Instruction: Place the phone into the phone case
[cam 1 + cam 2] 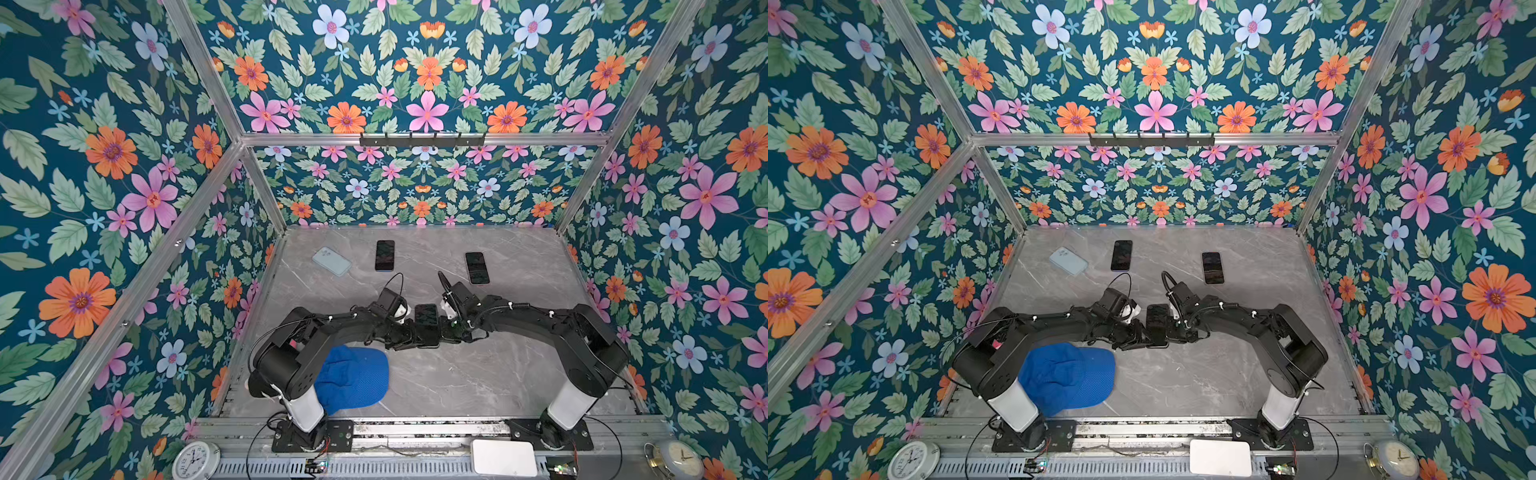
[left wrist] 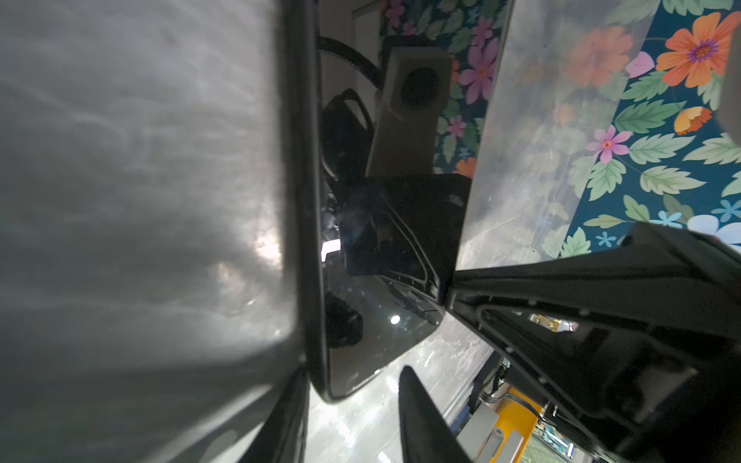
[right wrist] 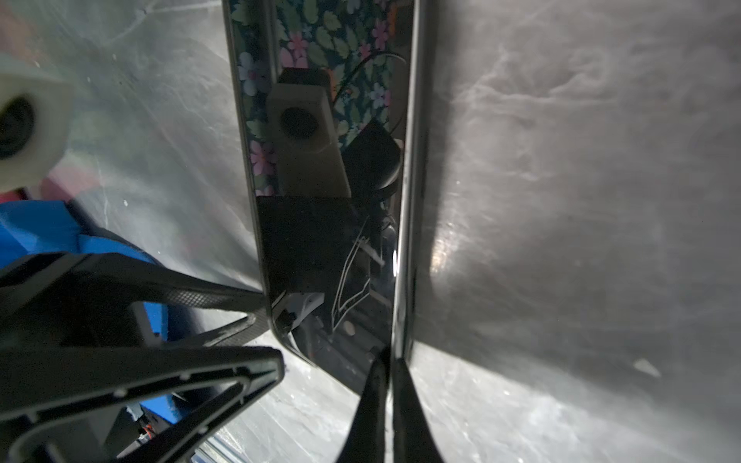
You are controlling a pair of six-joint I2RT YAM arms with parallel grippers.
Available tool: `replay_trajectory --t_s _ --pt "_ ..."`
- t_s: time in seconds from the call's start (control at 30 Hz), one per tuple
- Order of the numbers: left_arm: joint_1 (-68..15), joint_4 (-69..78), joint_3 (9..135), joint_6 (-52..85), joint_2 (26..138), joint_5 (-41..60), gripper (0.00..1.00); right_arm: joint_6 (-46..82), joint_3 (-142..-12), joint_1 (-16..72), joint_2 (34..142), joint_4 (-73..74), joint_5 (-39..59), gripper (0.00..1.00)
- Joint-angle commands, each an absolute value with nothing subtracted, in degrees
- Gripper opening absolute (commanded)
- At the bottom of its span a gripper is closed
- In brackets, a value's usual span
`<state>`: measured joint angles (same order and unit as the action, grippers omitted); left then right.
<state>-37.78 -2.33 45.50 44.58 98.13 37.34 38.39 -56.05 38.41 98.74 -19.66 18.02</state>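
Note:
A black phone [image 1: 427, 324] hangs above the middle of the table between both grippers, also seen in the second top view as the phone [image 1: 1157, 322]. My right gripper [image 3: 389, 358] is shut on the phone [image 3: 320, 240], pinching its long edge near a corner. My left gripper [image 2: 355, 371] straddles another corner of the phone [image 2: 381, 320] with its jaws apart and a gap to one finger [image 2: 421, 421]. A light blue phone case [image 1: 331, 261] lies flat at the back left, far from both grippers [image 1: 409, 334] [image 1: 446, 332].
Two more black phones [image 1: 385, 255] [image 1: 476, 268] lie face up at the back. A blue cap [image 1: 353, 378] sits at the front left under the left arm. Flowered walls close in the table [image 1: 478, 374] on three sides. A white box [image 1: 503, 457] rests on the front rail.

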Motion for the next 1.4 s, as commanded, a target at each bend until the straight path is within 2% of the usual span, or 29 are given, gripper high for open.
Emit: replay_trajectory --t_s 0.0,0.33,0.5,0.67,0.83,1.0,1.23,1.37 --pt "-37.8 -0.8 45.4 44.7 98.8 37.7 0.38 39.6 -55.3 38.6 99.4 -18.2 20.1 0.05" --pt "-37.9 2.0 45.3 45.8 100.1 38.8 0.30 41.8 -53.8 39.0 101.6 -12.4 25.0 0.00" --pt "-38.0 2.2 45.1 45.8 100.1 38.9 0.29 41.7 -54.3 39.3 102.0 -13.3 24.4 0.00" --pt "-37.8 -0.2 44.9 44.8 99.0 37.8 0.26 39.3 -56.2 39.3 98.6 -19.8 18.9 0.00" --pt "-37.3 -1.4 44.9 44.4 98.2 36.9 0.21 36.9 -57.6 38.6 95.6 -24.9 13.5 0.06" --pt "-37.3 -1.5 44.9 44.4 98.4 36.7 0.20 36.3 -56.2 37.2 95.6 -23.9 14.4 0.14" --pt "-37.3 -2.6 45.3 44.7 98.7 37.4 0.26 35.8 -55.0 36.2 97.2 -21.4 17.7 0.25" --pt "-37.4 -2.5 46.4 44.8 100.1 37.9 0.27 36.0 -54.7 36.0 98.4 -19.7 19.5 0.27"
